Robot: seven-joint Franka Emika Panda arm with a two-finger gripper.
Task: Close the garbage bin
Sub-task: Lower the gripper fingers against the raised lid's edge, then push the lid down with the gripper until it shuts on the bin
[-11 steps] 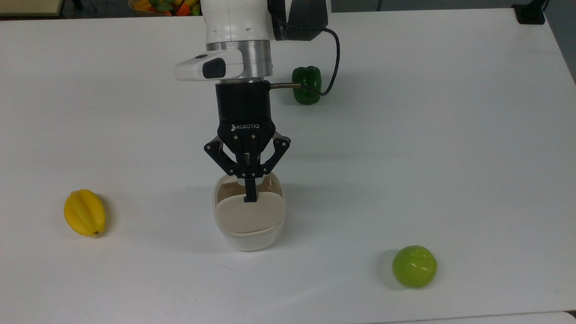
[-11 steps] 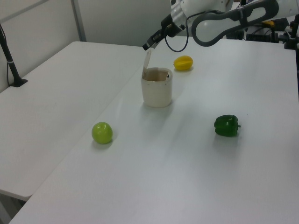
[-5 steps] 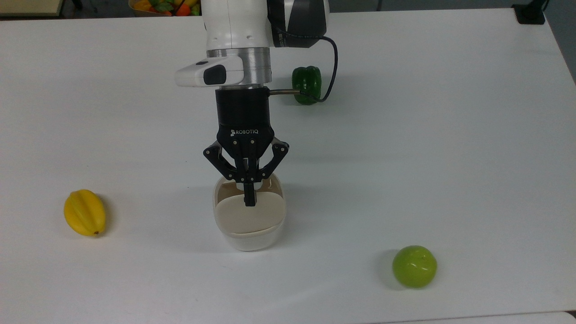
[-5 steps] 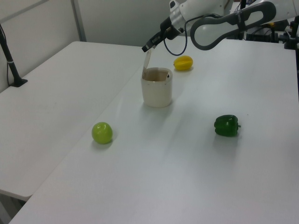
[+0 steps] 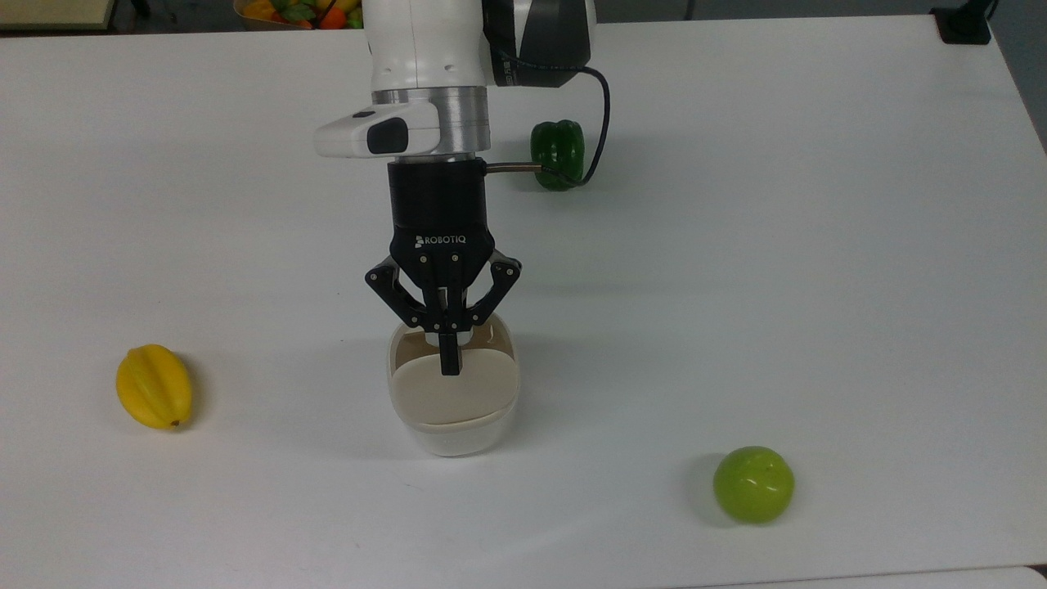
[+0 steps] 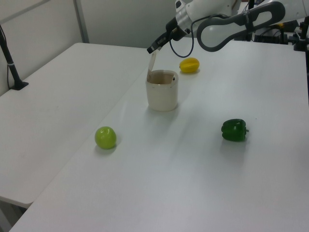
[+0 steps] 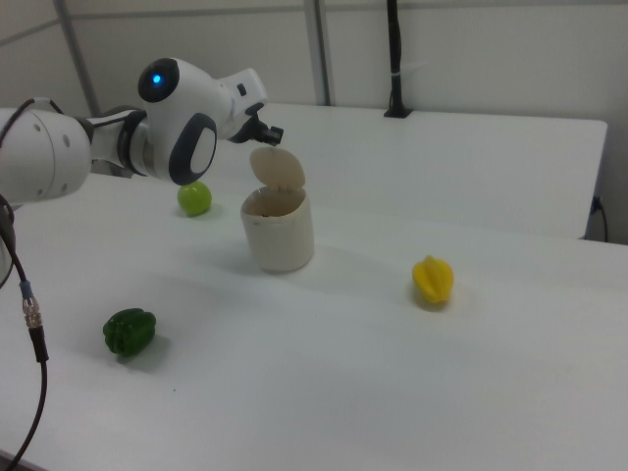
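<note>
The claw [image 5: 449,366] was closed, its two black fingers pressed together into a single narrow tip with nothing clamped between them. In the top view that tip lay over the upper part of the beige lid [image 5: 455,395], near the lid's top edge; whether it actually touched the lid could not be told. In the left view the claw [image 6: 151,50] sat at the upper end of the raised lid [image 6: 152,61], and in the right view the claw [image 7: 274,132] was just above and to the right view's left of the lid's top edge [image 7: 278,169].

The garbage bin [image 5: 455,433] stood upright near the middle of the white table [image 5: 818,245], directly beneath the claw. Its lid was hinged up and stood nearly vertical, leaving the mouth of the white body [image 6: 162,95] uncovered. The right view showed the open rim [image 7: 275,205] with the lid rising behind it.

The arm [image 5: 429,74] extended down toward the bin from the top view's upper edge, with a black cable [image 5: 604,114] looping at its side.

Three fruits lay well apart from the bin:
- a yellow star fruit [image 5: 154,386] to the top view's left;
- a green apple [image 5: 753,484] toward the top view's lower right;
- a green bell pepper [image 5: 558,154] beside the arm, toward the top view's upper edge.
</note>
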